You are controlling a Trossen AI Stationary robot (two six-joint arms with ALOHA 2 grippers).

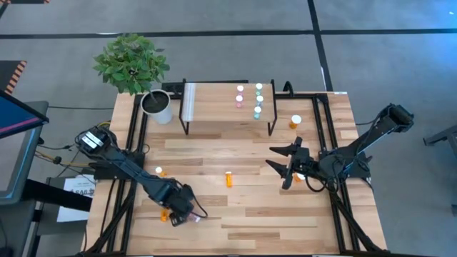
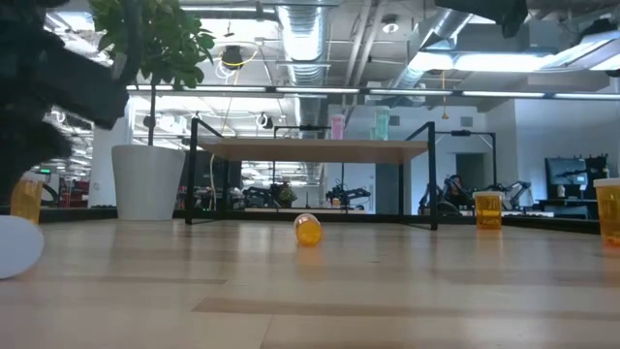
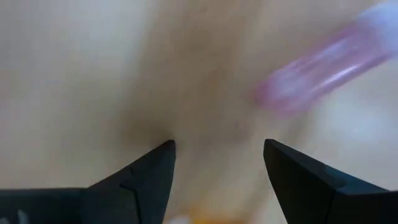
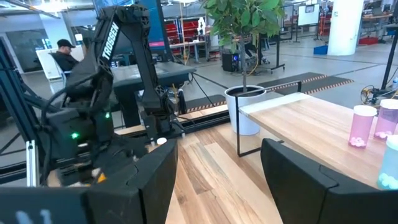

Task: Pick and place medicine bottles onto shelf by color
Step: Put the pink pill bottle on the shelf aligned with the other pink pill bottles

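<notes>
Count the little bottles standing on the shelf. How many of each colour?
On the shelf:
pink bottles: 2
teal bottles: 3
orange bottles: 0
Total: 5

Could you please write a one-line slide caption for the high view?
Pink and teal medicine bottles stand on the shelf; orange bottles are scattered on the table around both open hands.
</notes>
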